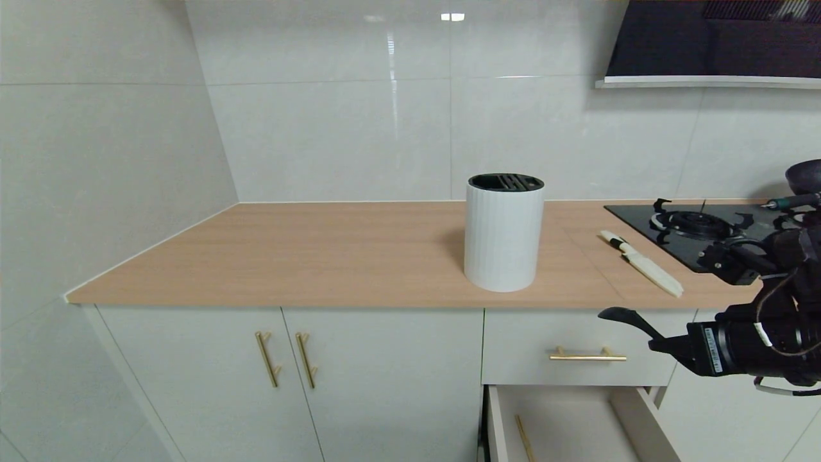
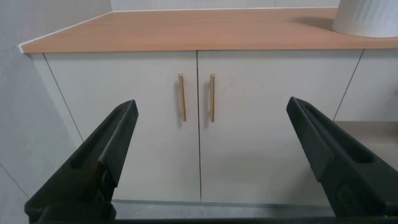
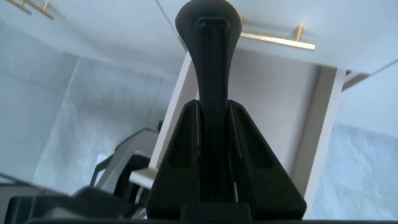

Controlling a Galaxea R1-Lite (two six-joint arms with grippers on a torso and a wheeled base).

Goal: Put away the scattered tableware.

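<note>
A cream-coloured knife [image 1: 641, 263] lies on the wooden counter [image 1: 321, 256], to the right of a white cylindrical holder [image 1: 503, 234] with a black slotted top. In front of the counter edge at the right, my right gripper [image 1: 667, 346] [image 3: 213, 109] is shut on a black utensil [image 1: 632, 319] [image 3: 208, 37], whose rounded end sticks out past the fingers. It hangs above an open drawer [image 1: 625, 410] [image 3: 280, 106]. My left gripper [image 2: 211, 107] is open with nothing in it and faces the cabinet doors [image 2: 261, 124] below the counter.
A black gas hob [image 1: 696, 228] sits at the counter's far right, with a dark pot [image 1: 805, 176] at the edge. Above the open drawer is a closed drawer with a gold handle [image 1: 587, 355]. Tiled walls bound the counter at the back and left.
</note>
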